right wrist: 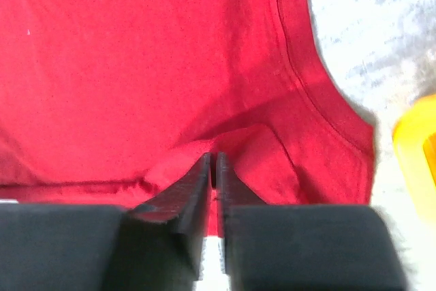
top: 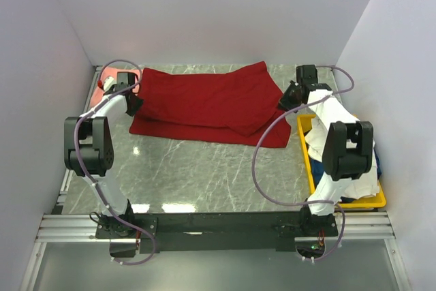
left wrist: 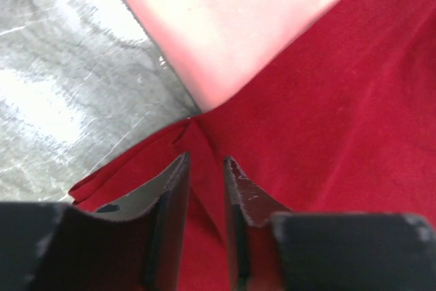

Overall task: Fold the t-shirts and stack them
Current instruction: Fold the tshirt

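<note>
Left claw [left wrist: 206,163] partly open, right claw [right wrist: 212,160] shut, each above deep red t-shirt [top: 204,100].

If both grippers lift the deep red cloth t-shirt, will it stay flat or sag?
Probably floppy: the deep red cloth t-shirt lies in soft folds and puckers at the right gripper. It would likely sag between two grips.

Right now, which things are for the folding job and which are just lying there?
For the job: red shirt, pink shirt, white shirt.
Just lying about: yellow tray.
</note>
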